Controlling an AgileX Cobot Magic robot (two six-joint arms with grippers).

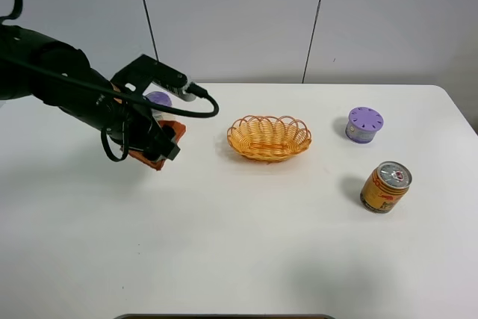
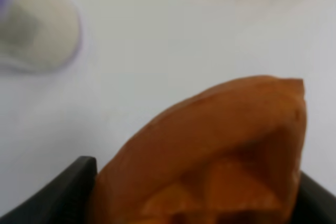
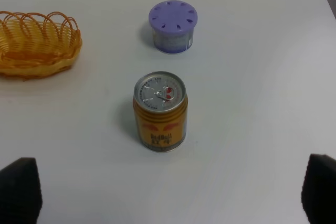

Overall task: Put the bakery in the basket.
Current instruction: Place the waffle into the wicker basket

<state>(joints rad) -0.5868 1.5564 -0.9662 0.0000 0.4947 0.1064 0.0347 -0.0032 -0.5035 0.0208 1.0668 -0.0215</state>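
My left gripper (image 1: 160, 144) is shut on the bakery (image 1: 173, 127), an orange-brown waffle wedge, low over the white table to the left of the basket. In the left wrist view the wedge (image 2: 220, 156) fills the space between the two dark fingers (image 2: 63, 198). The golden wicker basket (image 1: 269, 137) sits near the table's middle and holds nothing; its edge also shows in the right wrist view (image 3: 37, 43). My right gripper (image 3: 170, 190) is open and holds nothing, near the table's front right; it is out of the exterior high view.
A gold drink can (image 1: 385, 187) stands upright right of the basket, in front of my right gripper (image 3: 159, 111). A purple-lidded tub (image 1: 364, 124) stands behind it (image 3: 172, 26). Another purple-lidded tub (image 1: 158, 98) stands just behind my left arm, blurred in the left wrist view (image 2: 31, 24).
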